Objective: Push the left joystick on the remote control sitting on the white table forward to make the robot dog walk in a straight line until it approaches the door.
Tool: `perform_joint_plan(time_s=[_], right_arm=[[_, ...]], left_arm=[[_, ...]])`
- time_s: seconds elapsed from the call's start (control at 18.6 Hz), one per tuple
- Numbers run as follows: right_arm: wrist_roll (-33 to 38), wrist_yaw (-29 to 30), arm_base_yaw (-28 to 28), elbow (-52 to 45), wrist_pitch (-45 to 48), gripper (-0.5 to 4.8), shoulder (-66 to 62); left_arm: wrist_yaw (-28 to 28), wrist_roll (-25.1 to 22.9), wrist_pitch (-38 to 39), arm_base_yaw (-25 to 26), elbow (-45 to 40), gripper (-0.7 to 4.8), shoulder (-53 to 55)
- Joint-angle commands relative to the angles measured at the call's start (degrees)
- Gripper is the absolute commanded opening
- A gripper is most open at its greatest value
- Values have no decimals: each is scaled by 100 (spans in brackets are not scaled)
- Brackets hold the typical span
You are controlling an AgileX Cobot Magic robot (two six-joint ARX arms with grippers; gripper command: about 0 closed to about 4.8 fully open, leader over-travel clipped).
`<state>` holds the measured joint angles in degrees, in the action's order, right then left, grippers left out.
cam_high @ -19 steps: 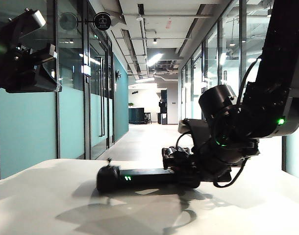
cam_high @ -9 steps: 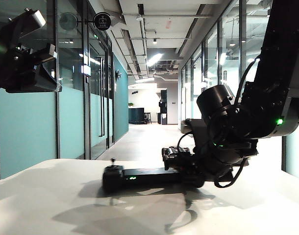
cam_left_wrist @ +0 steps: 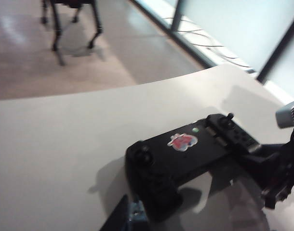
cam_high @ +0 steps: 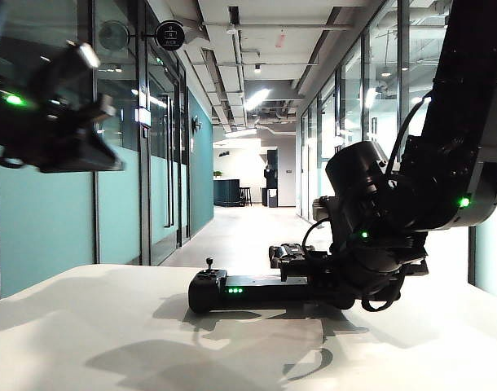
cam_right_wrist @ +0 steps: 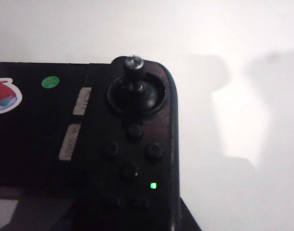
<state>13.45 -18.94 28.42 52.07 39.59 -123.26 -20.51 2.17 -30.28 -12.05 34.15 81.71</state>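
The black remote control (cam_high: 248, 292) lies flat on the white table (cam_high: 110, 342), its green lights facing me. My right gripper (cam_high: 334, 285) is shut on its right handle end, and the right wrist view shows that end's stick and buttons (cam_right_wrist: 132, 130). The left joystick (cam_high: 208, 265) stands upright at the free end, also the round stick (cam_left_wrist: 143, 156) in the left wrist view. My left gripper (cam_high: 94, 138) hangs in the air up and to the left; only one fingertip (cam_left_wrist: 130, 216) shows in the left wrist view. The robot dog's legs (cam_left_wrist: 54, 26) stand on the floor beyond the table.
A corridor runs ahead past the table's far edge (cam_high: 134, 267), with glass doors (cam_high: 163, 155) along its left side and glass walls on the right. The right arm's bulk (cam_high: 444, 163) fills the right side above the table.
The remote control has slid to the right and turned on the table with my right gripper on it. My left arm has swung down and to the right, blurred by motion.
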Motion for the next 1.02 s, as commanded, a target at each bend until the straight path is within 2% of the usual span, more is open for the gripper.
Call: perform_joint_plan(time_s=[0.05,0.38,0.75,0.97,1.02], right_arm=[[-11,-260,103,20,149,144,50],[-9,-256,142,20,188,144,50],[15,-256,144,20,186,144,50],[13,-258,144,20,205,144,50],[13,-258,144,20,223,144,50]], left_arm=[[-433,-26,-66,0,446,-6,553],[-946,-376,-66,0,1274,-6,1738],[-1541,-435,-59,-42,2083,-6,2841],[-1576,-529,208,-79,2465,-6,3333],[-1580,-680,282,-98,2592,-6,3438]])
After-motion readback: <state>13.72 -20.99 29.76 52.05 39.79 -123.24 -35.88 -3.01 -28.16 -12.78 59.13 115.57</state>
